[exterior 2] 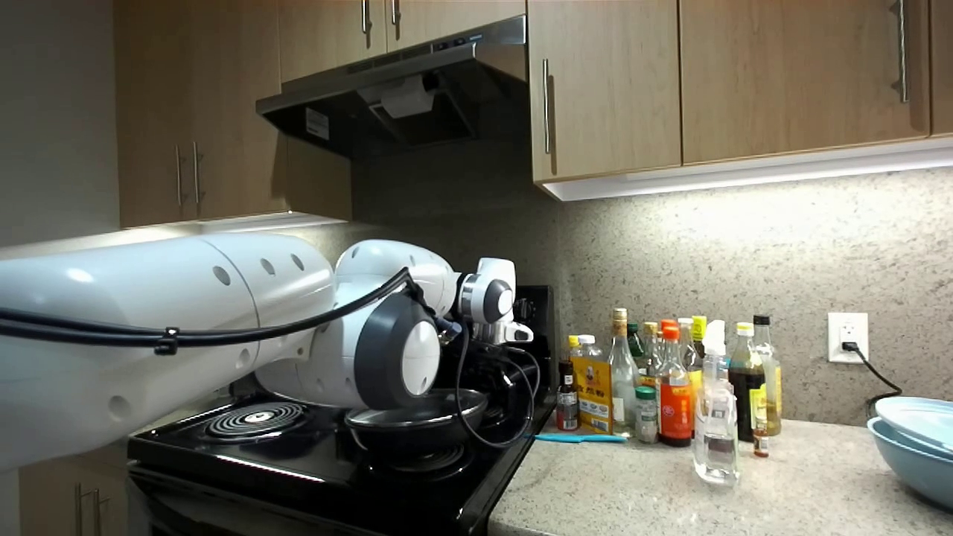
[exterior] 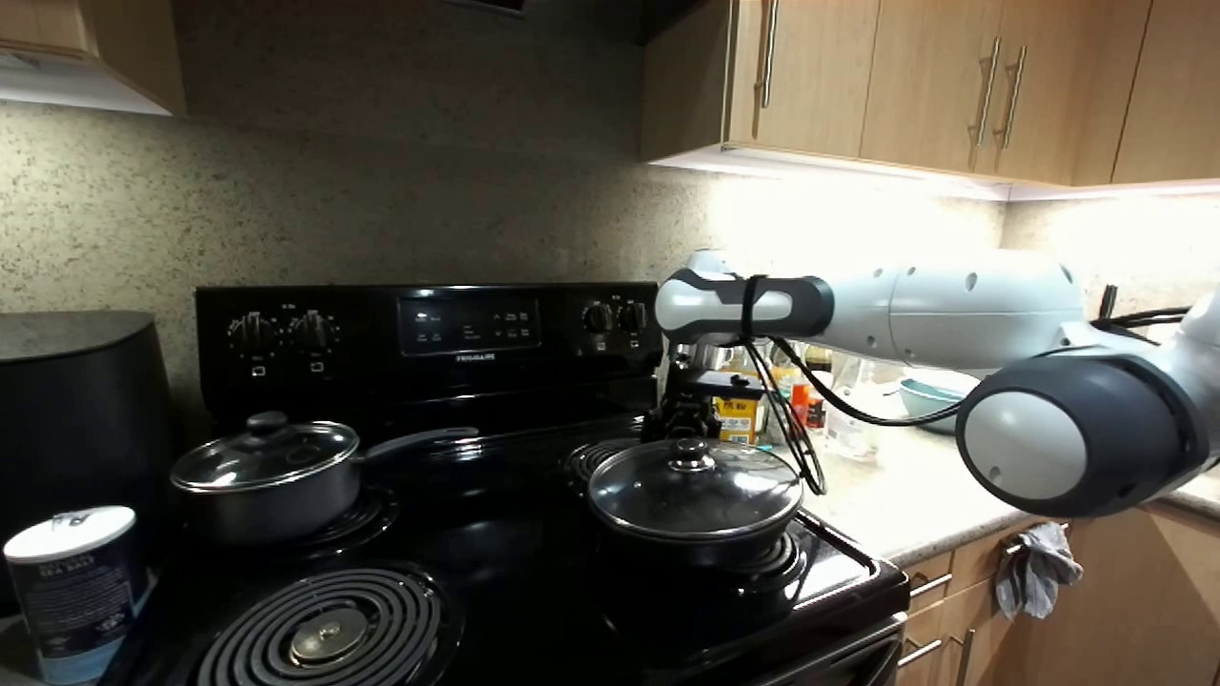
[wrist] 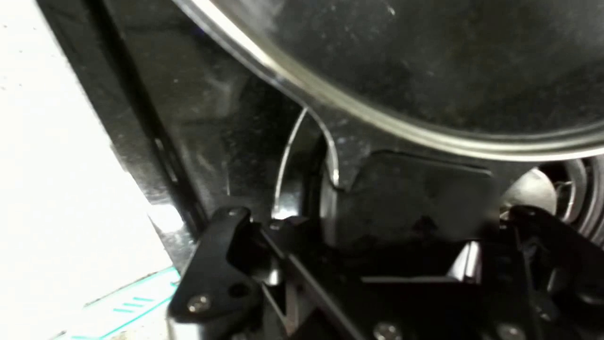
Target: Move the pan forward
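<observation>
In an exterior view, the pan sits on 1 burner — pot left, counter right.

Kitchen, likely domestic: stove, hood

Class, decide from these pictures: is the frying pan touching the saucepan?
Apart. In an exterior view, black cooktop shows between the frying pan and the whole saucepan, handle included.
</observation>
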Controlling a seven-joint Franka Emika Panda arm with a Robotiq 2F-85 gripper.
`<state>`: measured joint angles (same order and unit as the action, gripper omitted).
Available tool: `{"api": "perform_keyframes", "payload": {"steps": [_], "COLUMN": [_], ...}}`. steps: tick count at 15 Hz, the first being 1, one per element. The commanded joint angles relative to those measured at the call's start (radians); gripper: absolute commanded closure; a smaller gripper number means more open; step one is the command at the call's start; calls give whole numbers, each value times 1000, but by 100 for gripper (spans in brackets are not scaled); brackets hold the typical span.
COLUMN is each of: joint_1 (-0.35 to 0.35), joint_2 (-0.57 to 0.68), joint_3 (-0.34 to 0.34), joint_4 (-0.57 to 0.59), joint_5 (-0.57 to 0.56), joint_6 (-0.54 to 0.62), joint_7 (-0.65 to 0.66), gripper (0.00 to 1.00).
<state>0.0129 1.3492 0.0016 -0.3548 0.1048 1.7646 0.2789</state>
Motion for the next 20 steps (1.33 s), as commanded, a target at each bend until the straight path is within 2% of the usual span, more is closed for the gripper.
{"api": "perform_keyframes", "payload": {"steps": [1, 5, 10, 15, 16, 17, 20], "joint_1": [-30, -10, 47, 85, 86, 86, 80], "joint_2": [-30, -22, -16, -25, -24, -22, -24], "joint_3": [-26, -63, -44, -36, -36, -35, -25], "joint_4": [0, 0, -15, -28, -27, -26, -19], "joint_5": [-24, -47, -39, -77, -79, -82, -74], "joint_6": [-55, -37, -18, -17, -15, -8, 5], "joint_7": [-46, -67, -118, -99, -91, -91, -84], "gripper": [100, 100, 100, 100, 75, 74, 55]}}
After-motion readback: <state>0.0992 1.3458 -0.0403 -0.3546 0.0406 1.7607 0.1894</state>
